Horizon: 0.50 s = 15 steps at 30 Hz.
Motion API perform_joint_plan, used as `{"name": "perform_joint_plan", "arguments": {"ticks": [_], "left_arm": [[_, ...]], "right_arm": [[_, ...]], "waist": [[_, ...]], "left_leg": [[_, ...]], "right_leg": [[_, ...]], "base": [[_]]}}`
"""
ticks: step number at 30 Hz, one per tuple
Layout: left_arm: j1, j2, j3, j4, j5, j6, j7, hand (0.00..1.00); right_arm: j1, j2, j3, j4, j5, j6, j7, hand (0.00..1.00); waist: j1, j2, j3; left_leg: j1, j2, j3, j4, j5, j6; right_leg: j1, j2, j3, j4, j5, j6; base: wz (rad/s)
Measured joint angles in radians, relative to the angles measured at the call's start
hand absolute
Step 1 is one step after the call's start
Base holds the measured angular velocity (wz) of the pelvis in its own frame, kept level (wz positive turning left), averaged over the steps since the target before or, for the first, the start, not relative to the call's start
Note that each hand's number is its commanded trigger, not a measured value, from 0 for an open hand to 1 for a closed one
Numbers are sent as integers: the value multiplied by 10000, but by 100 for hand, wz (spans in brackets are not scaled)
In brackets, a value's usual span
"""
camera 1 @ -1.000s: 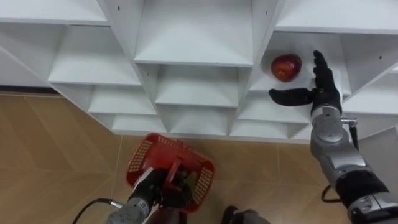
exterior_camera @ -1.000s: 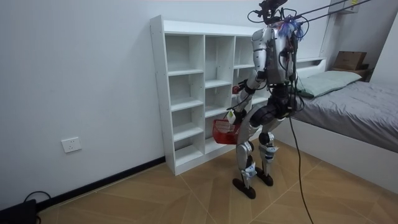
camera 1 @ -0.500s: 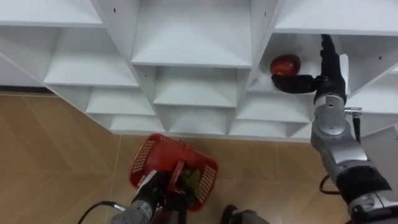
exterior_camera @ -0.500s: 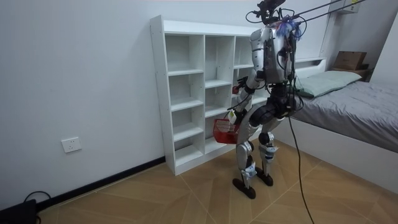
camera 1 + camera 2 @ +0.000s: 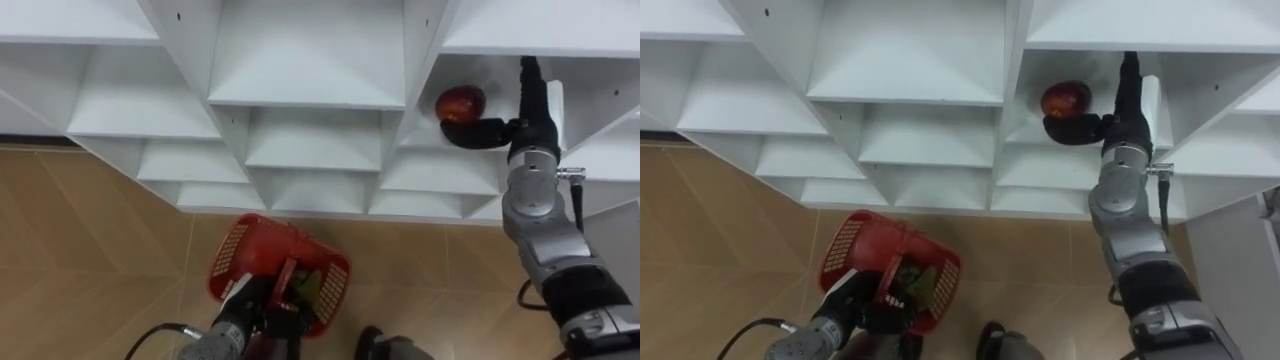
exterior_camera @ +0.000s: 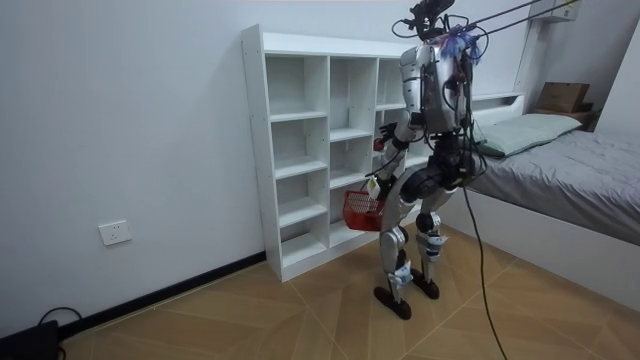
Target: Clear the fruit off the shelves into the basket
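A red apple point(image 5: 460, 102) lies in a compartment of the white closet point(image 5: 310, 100), on the right side. My right hand point(image 5: 527, 130) is inside that compartment, just right of the apple. It is open, its fingers straight along the apple's side and its thumb point(image 5: 475, 133) stretched under the fruit's front. Low at the left, my left hand point(image 5: 262, 308) is shut on the handle of a red mesh basket point(image 5: 235, 255), which hangs above the floor. Something green and yellow point(image 5: 308, 290) lies in the basket.
In the room view I stand upright close to the white closet point(image 6: 300, 110), with the basket point(image 6: 360, 210) at knee height. A bed point(image 6: 570, 170) is at the room view's right. Wooden floor point(image 5: 90, 250) lies below the shelves.
My right hand has gone deeper into the compartment, and its thumb has come in under the apple. The last half second shows almost no motion. The basket stays held.
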Motion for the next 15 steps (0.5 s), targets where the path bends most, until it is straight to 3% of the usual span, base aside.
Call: {"name": "perform_joint_plan", "arguments": {"ticks": [10,13,15], "left_arm": [[-56,7,-105,-76,-20,-50,-209,100],[-48,81,-75,-190,-22,-49,-309,100],[-46,154,-77,-243,-21,-48,-367,100]], "right_arm": [[-44,-2,26,1,-114,40,-175,0],[-131,-3,27,1,-89,54,-175,0],[-212,-3,41,0,-72,201,-171,0]], "waist": [[107,-168,107],[87,-326,178],[80,-441,167]], "left_leg": [[-369,-25,90,-153,39,-39],[-383,-30,83,-230,43,-38],[-456,-31,83,-230,44,-37]], "right_leg": [[-473,-16,26,-91,3,-2],[-486,-14,15,-173,-1,3],[-535,-17,1,-189,-3,7]], "base": [[0],[0],[0]]}}
